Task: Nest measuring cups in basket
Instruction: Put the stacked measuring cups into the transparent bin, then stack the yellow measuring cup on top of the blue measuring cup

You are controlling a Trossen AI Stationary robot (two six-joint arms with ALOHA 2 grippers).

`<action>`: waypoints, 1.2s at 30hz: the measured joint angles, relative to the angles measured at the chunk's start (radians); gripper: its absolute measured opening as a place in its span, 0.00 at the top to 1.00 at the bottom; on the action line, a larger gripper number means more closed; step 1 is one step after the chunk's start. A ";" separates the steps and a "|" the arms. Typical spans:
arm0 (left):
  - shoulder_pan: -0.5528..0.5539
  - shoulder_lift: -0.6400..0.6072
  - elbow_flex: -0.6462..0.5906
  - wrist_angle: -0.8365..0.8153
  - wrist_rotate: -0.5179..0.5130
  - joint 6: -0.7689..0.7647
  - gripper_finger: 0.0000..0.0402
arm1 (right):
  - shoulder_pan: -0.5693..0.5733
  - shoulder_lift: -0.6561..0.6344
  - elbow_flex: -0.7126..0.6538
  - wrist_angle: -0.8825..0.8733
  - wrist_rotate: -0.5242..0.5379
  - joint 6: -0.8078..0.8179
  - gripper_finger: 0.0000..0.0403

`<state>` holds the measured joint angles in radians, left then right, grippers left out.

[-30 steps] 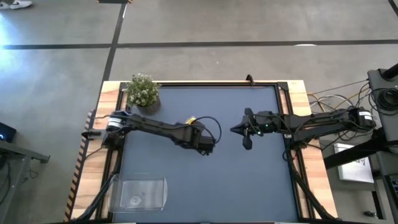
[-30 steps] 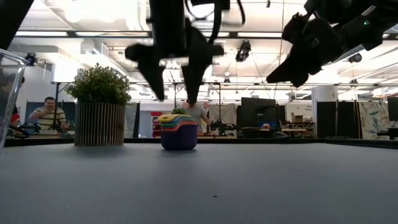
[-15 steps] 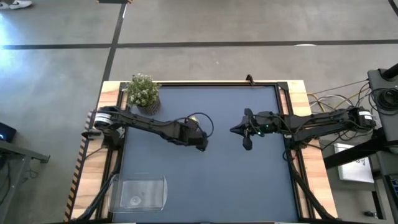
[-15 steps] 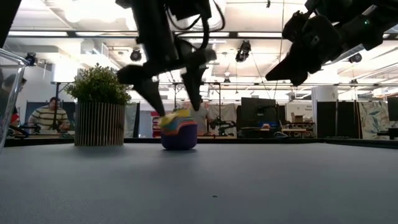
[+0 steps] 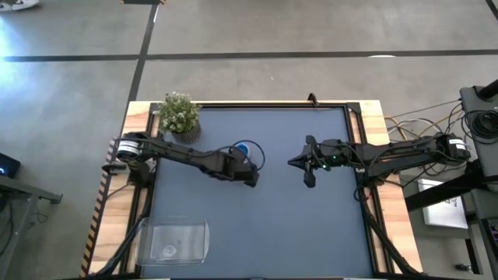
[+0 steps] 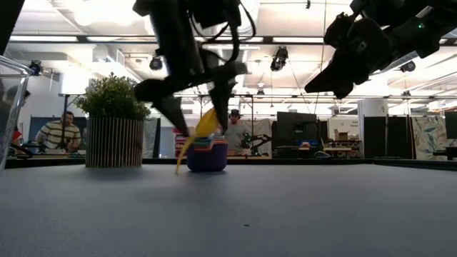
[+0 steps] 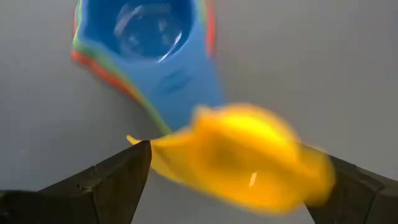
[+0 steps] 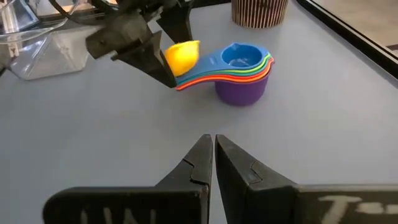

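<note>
The left gripper (image 6: 196, 125) is seen with its fingers spread wide, poised low over the handle end of the stack of measuring cups (image 8: 239, 71). Between its two fingers a yellow cup (image 7: 245, 158) is found, tilted on edge and blurred; whether either finger (image 7: 109, 180) actually touches it cannot be told. In the low view the yellow cup (image 6: 203, 128) leans against the stack's near side, its lower end close to the table (image 6: 285, 214). The rest of the stack, blue on top and purple at the bottom, sits upright on the table just beyond the left gripper's fingertips, with the handles pointing toward that gripper. The basket (image 5: 177, 239) lies well apart from the left gripper, near the table's front edge on the left arm's side. A potted plant (image 5: 179, 114) stands behind the left arm. The right gripper (image 8: 213, 155) is held raised above the table with its fingers pressed together on nothing, well apart from the stack, which lies out ahead of its fingertips.
</note>
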<state>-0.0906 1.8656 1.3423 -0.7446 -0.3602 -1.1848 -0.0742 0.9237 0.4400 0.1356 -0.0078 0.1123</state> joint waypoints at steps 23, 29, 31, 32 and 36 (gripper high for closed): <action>-0.181 -0.001 0.248 -0.214 -0.124 0.533 0.22 | 0.000 0.000 -0.016 0.005 0.000 -0.009 0.98; -0.273 0.000 0.235 -0.194 -0.178 0.624 0.32 | 0.000 0.000 -0.016 0.005 0.000 -0.009 0.98; -0.290 0.020 0.233 -0.173 -0.175 0.662 0.35 | 0.000 0.000 -0.016 0.007 0.000 -0.008 0.98; -0.297 0.035 0.233 -0.165 -0.173 0.691 0.37 | 0.000 0.000 -0.016 0.010 0.000 -0.008 0.98; -0.304 0.111 0.233 -0.102 -0.129 0.778 0.42 | 0.000 0.000 -0.016 0.011 0.000 -0.002 0.98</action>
<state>-0.3949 1.9769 1.5750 -0.8470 -0.4888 -0.4068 -0.0742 0.9234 0.4244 0.1468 -0.0078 0.1103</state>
